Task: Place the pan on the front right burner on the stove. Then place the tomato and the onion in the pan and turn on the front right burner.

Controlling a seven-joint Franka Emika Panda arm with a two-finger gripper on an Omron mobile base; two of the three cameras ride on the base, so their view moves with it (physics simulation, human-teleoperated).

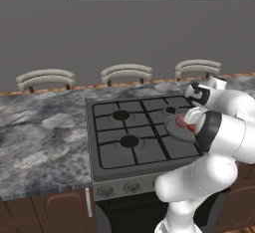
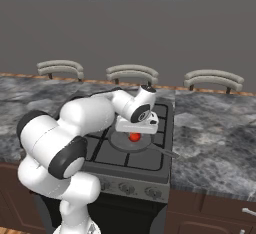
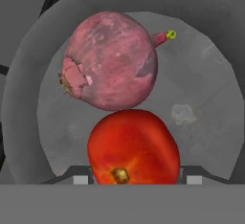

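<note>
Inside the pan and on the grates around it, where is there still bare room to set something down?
In the pan, bare floor lies right of the onion and tomato, which touch; the left strip is narrower. The stove's left grates around both left burners are bare. It is crowded at the pan under the end effector.

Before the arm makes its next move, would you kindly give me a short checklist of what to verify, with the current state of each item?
1. Pan on the stove's front right burner: ok, it sits on the front right grate section in both base views.
2. Onion in the pan: ok, it lies on the pan floor.
3. Tomato in the pan: ok, beside the onion and seemingly touching it.
4. Tomato released: cannot tell; the gripper sits right over it, fingertips either side.
5. Burner lit: not ok, no flame shows.
6. Knobs reachable: ok, nothing blocks the front row.
</note>
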